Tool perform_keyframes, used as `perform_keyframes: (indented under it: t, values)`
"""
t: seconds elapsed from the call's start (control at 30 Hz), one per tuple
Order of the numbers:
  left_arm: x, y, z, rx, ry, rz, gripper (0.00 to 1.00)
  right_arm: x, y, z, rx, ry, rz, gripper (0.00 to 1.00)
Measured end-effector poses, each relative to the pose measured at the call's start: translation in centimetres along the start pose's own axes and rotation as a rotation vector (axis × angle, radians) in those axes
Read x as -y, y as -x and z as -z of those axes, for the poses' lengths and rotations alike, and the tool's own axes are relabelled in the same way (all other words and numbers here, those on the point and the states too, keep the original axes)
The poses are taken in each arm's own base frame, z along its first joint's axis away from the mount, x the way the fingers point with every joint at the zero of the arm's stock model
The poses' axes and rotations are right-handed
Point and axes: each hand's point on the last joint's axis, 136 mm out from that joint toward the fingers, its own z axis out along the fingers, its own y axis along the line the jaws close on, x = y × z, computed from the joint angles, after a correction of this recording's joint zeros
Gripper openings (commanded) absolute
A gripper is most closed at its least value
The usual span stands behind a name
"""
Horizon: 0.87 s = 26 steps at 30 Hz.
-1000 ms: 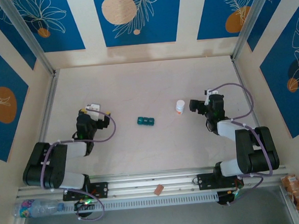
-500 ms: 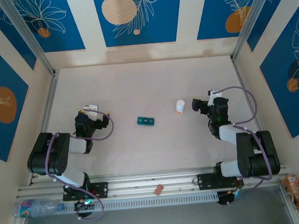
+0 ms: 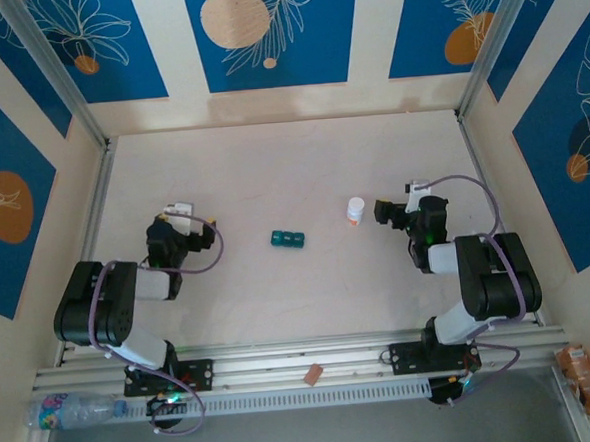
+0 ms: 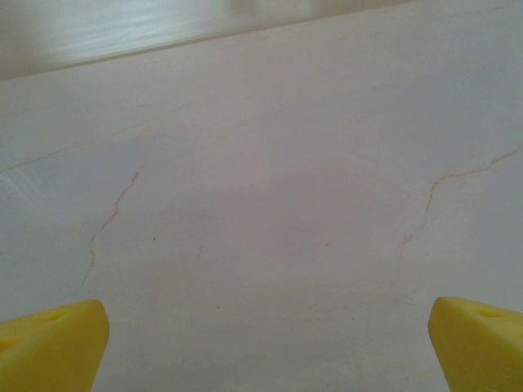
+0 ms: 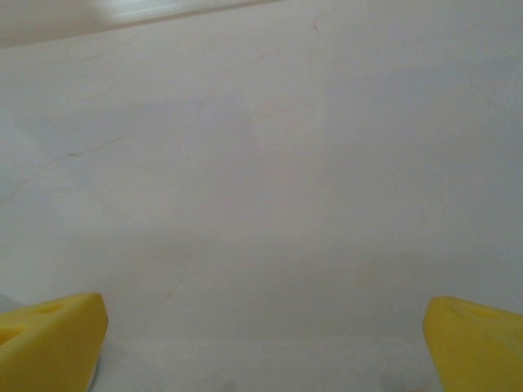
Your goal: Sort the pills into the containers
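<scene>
The containers (image 3: 288,239), a small dark teal strip of three joined compartments, lie on the pale table near its middle. The pills are out of view. My left gripper (image 3: 166,236) sits low over the table well to the left of the strip. In the left wrist view that gripper (image 4: 265,351) stands open, with yellow fingertips (image 4: 57,343) at the bottom corners and bare table between them. My right gripper (image 3: 390,211) is to the right of the strip. The right wrist view shows it (image 5: 263,343) open over bare table too.
A small white bottle with an orange-red band (image 3: 356,211) stands just left of the right gripper. Metal rails (image 3: 100,223) and walls bound the table. A water bottle (image 3: 71,408), a small brown piece (image 3: 312,374) and a packet (image 3: 580,369) lie beyond the near edge.
Both arms have shifted their elbows forward and slightly inward, while the grippers stay about where they were. The strip and the bottle have not moved.
</scene>
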Motion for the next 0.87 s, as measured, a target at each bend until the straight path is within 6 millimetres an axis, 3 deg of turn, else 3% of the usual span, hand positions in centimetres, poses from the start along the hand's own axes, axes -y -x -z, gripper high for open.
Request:
perform_keyframes:
  t: [0.87]
  values:
    - [-0.59,-0.34,-0.33,-0.029,0.009,0.037,1.0,-0.82,0.11,-0.12,0.001,0.015,0.028,0.99]
